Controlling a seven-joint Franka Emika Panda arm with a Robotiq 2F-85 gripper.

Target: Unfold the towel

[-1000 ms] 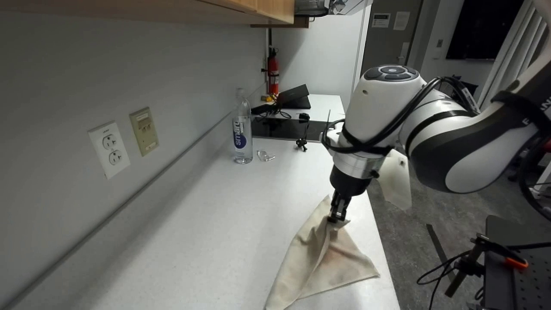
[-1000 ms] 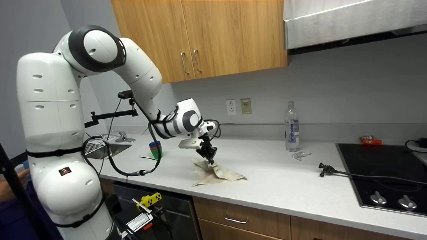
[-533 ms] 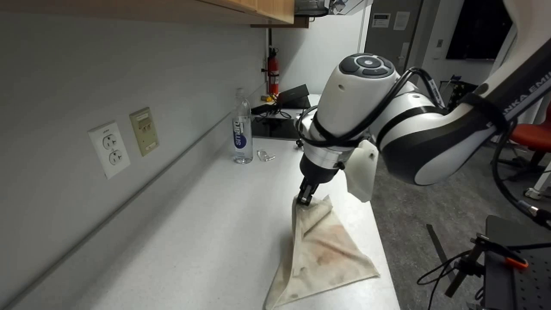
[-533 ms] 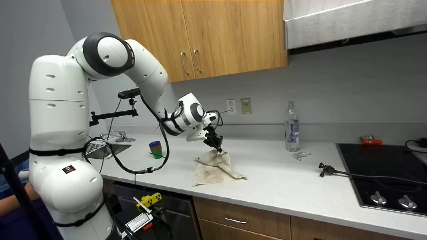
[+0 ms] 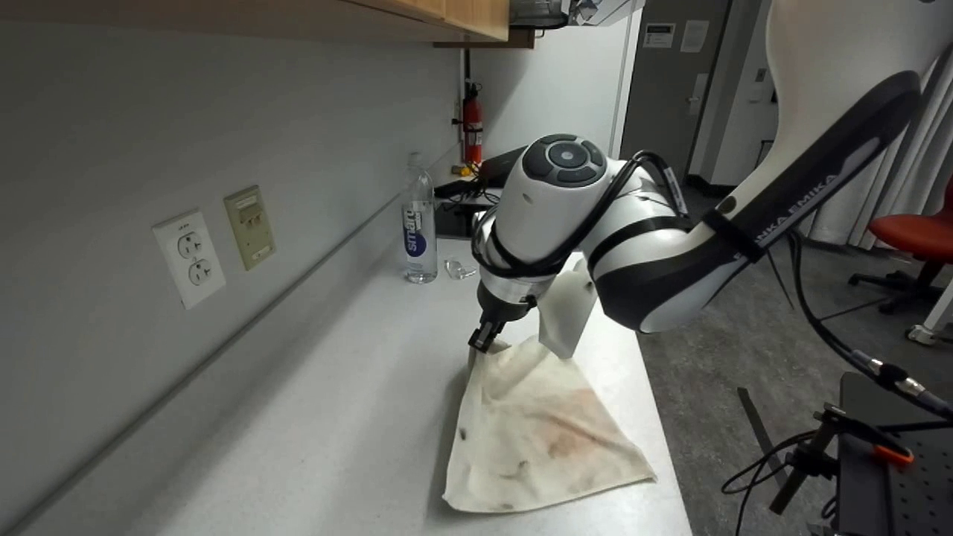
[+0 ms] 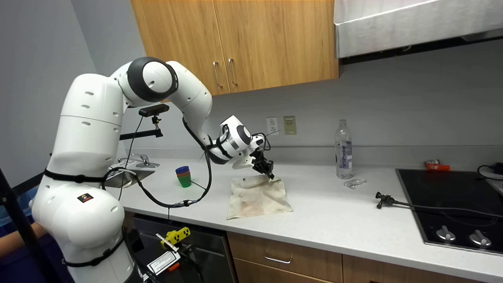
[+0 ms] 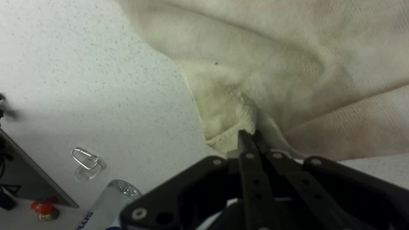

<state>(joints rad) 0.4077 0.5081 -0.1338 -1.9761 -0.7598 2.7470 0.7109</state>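
Towel point(image 5: 547, 428): matt cloth (fine ribbing shows in the wrist view). Worktop point(image 5: 372, 417): smooth, speckled. Bottle point(image 6: 344, 153): transparent, glossy plastic. Cabinet doors point(image 6: 247, 43): grained wood. Cooktop point(image 6: 444, 188): glossy, glass-like.

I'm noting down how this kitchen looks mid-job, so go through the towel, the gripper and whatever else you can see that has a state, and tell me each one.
Towel, mostly spread out, creased and stained.
Gripper, shut on the towel near one corner.
Water bottle, upright; whether capped is unclear.
Cups, stacked.
Cabinet doors, shut.
Drawer, shut.
Cooktop, can't tell whether it's on.
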